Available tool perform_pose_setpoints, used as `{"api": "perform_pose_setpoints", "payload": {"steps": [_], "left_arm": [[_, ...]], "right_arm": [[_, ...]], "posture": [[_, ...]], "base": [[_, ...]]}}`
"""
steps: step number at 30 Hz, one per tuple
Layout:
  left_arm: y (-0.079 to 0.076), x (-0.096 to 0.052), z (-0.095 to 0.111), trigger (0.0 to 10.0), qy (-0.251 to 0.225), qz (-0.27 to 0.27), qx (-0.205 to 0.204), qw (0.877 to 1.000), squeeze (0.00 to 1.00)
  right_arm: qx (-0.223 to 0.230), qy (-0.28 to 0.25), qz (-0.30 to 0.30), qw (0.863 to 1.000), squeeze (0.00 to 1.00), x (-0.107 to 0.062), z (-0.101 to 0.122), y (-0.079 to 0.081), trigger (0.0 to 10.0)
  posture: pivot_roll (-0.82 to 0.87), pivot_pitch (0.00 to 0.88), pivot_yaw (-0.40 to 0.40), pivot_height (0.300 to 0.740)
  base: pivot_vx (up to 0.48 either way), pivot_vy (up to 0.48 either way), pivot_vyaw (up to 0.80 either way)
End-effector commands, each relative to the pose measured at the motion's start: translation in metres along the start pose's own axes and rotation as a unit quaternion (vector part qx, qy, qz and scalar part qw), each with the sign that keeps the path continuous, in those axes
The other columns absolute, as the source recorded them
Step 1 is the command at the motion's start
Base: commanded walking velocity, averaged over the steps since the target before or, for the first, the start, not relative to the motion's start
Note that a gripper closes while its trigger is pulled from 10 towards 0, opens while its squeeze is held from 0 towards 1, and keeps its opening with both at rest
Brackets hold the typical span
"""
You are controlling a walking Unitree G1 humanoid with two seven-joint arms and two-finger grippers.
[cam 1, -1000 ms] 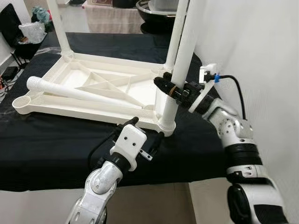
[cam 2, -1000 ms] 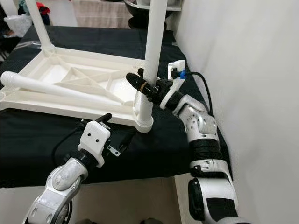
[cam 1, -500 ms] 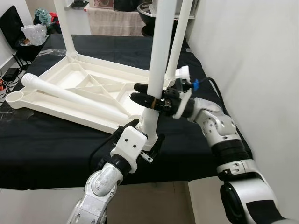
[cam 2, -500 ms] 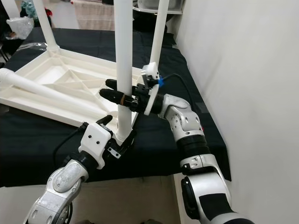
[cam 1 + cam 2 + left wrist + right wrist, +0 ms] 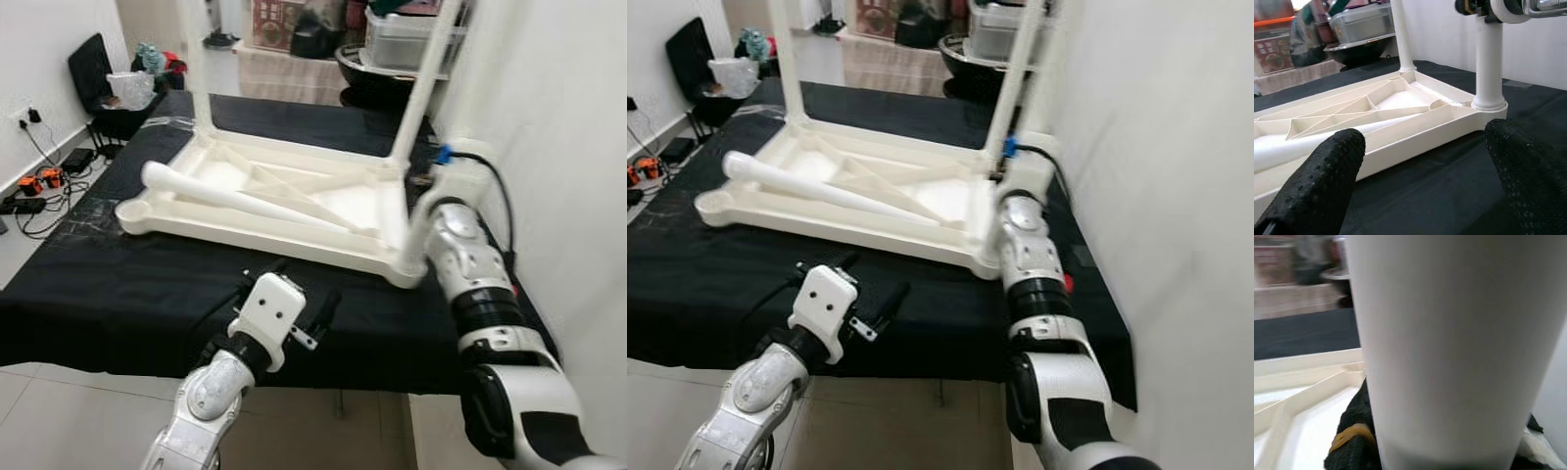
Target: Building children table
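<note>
Overhead, black cloth [image 5: 108, 284] under tabletop [image 5: 294, 211]; left jaws wide, right clamp leg [image 5: 1449, 347].

Bright, even light; slight motion blur

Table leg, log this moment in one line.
right end effector: shut on table leg | left end effector: open, idle | loose leg: on tabletop

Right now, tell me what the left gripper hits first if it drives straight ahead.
Likely the near rim of the upturned white tabletop; the left gripper hovers open over the black cloth, pointing at it. Depth is uncertain.
</note>
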State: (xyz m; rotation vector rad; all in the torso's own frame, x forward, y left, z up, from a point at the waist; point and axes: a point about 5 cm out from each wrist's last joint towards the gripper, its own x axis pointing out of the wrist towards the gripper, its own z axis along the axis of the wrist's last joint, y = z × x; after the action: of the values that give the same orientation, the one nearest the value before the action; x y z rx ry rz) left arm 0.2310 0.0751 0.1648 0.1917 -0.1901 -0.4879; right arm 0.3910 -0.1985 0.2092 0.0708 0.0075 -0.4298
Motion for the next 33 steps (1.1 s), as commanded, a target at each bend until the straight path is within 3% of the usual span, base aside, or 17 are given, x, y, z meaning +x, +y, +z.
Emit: {"api": "perform_pose_setpoints", "payload": {"steps": [1,2,5,6,11,12,15,16,18,19,20,22,23,24,25,27,33], "left_arm": [[-0.002,0.001,0.000,10.0,0.001,-0.004,0.002,1.000,0.00],[-0.002,0.001,0.000,10.0,0.001,-0.005,0.002,1.000,0.00],[-0.002,0.001,0.000,10.0,0.001,-0.005,0.002,1.000,0.00],[-0.002,0.001,0.000,10.0,0.001,-0.005,0.003,1.000,0.00],[-0.002,0.002,-0.001,10.0,0.001,-0.005,0.003,1.000,0.00],[-0.001,0.001,-0.001,10.0,0.002,-0.003,0.003,1.000,0.00],[-0.001,0.001,-0.001,10.0,0.002,-0.002,0.004,1.000,0.00],[-0.001,0.001,-0.001,10.0,0.002,-0.002,0.004,1.000,0.00],[-0.001,0.001,0.000,10.0,0.002,-0.001,0.004,1.000,0.00],[0.000,0.001,0.000,10.0,0.002,-0.001,0.005,1.000,0.00],[0.000,0.001,0.000,10.0,0.002,-0.001,0.005,1.000,0.00],[0.001,0.002,0.000,10.0,0.001,0.002,0.004,1.000,0.00],[0.001,0.002,0.000,10.0,0.001,0.002,0.004,1.000,0.00],[0.001,0.002,0.000,10.0,0.001,0.003,0.004,1.000,0.00],[0.001,0.002,0.000,10.0,0.001,0.003,0.004,1.000,0.00],[0.001,0.003,0.001,10.0,0.001,0.002,0.003,1.000,0.00],[0.001,0.004,0.001,10.0,-0.001,0.001,0.003,1.000,0.00]], "right_arm": [[-0.021,0.032,-0.042,0.998,0.00,-0.005,-0.017,-0.003,0.0],[-0.002,0.026,-0.004,1.000,0.00,-0.009,-0.016,0.011,10.0],[0.017,0.013,0.035,0.999,0.00,-0.013,-0.012,0.031,10.0],[0.029,-0.001,0.073,0.997,1.00,-0.017,-0.008,0.043,10.0],[0.063,-0.034,0.145,0.987,1.00,-0.025,0.002,0.063,10.0],[0.093,-0.009,0.248,0.964,0.00,-0.028,0.003,0.074,10.0],[0.081,0.032,0.372,0.924,0.00,-0.031,-0.005,0.080,10.0],[0.081,0.032,0.372,0.924,0.00,-0.031,-0.005,0.080,10.0],[0.065,0.058,0.476,0.875,0.00,-0.037,-0.012,0.075,10.0],[0.072,0.052,0.545,0.834,0.00,-0.043,-0.010,0.067,10.0],[0.072,0.052,0.545,0.834,0.00,-0.043,-0.010,0.067,10.0],[0.079,0.040,0.604,0.792,0.00,-0.050,-0.007,0.057,10.0],[0.079,0.040,0.604,0.792,0.00,-0.050,-0.007,0.057,10.0],[0.079,0.038,0.643,0.761,0.00,-0.056,-0.006,0.052,10.0],[0.079,0.038,0.643,0.761,0.00,-0.056,-0.006,0.052,10.0],[0.082,0.031,0.687,0.721,0.00,-0.062,-0.005,0.047,10.0],[0.075,0.041,0.733,0.675,0.00,-0.070,-0.006,0.055,10.0]], "posture": [[0.06,0.028,-0.090,0.740],[0.06,0.028,-0.091,0.740],[0.06,0.028,-0.091,0.740],[0.05,0.028,-0.090,0.740],[0.06,0.029,-0.093,0.740],[0.06,0.029,-0.097,0.740],[0.06,0.029,-0.097,0.740],[0.06,0.029,-0.097,0.740],[0.06,0.035,-0.093,0.740],[0.06,0.039,-0.095,0.740],[0.06,0.039,-0.095,0.740],[0.05,0.036,-0.094,0.740],[0.05,0.036,-0.094,0.740],[0.05,0.047,-0.094,0.740],[0.05,0.047,-0.094,0.740],[0.05,0.054,-0.091,0.740],[0.04,0.073,-0.082,0.740]], "base": [[0.000,0.000,0.00],[0.000,0.000,0.00],[0.000,0.000,0.00],[0.000,0.000,0.00],[0.000,0.000,0.00],[0.000,0.000,0.00],[0.000,0.000,0.00],[0.000,0.000,0.00],[0.000,0.000,0.00],[0.000,0.000,0.00],[0.000,0.000,0.00],[0.000,0.000,0.00],[0.000,0.000,0.00],[0.000,0.000,0.00],[0.000,0.000,0.00],[0.000,0.000,0.00],[0.000,0.000,0.00]]}}
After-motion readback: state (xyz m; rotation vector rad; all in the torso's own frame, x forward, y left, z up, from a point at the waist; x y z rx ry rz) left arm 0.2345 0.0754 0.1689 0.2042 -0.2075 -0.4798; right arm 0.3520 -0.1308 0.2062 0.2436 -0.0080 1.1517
